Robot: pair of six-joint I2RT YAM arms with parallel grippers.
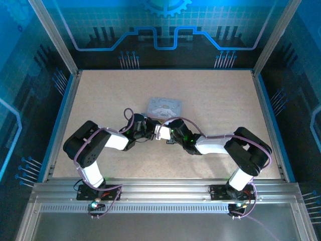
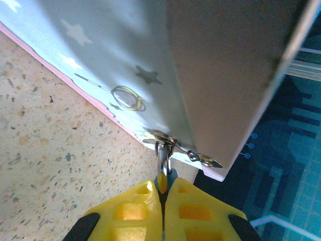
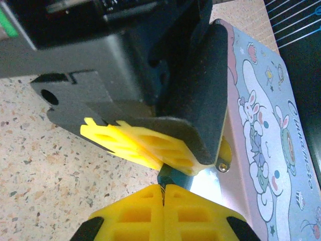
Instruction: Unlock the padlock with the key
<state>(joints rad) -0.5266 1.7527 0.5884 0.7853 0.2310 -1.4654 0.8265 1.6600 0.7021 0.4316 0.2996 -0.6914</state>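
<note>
The tiny dark padlock (image 2: 172, 175) hangs by its silver shackle (image 2: 163, 155) from the hasp (image 2: 170, 140) of the lavender tin (image 1: 164, 107). My left gripper (image 2: 163, 190) is shut on the padlock's body. In the right wrist view the bluish padlock (image 3: 176, 177) sits pinched under the left gripper's yellow fingers (image 3: 135, 143). My right gripper (image 3: 163, 191) is shut on the thin metal key (image 3: 162, 189), whose tip meets the padlock's underside. Most of the key is hidden between the pads. From above, the left gripper (image 1: 153, 131) and right gripper (image 1: 169, 134) meet just in front of the tin.
The tin's cartoon lid (image 3: 266, 125) faces up, and its starred side wall (image 2: 115, 55) stands close over the speckled tabletop (image 2: 50, 150). Metal frame posts and blue walls (image 1: 65, 100) bound the table at the back, left and right.
</note>
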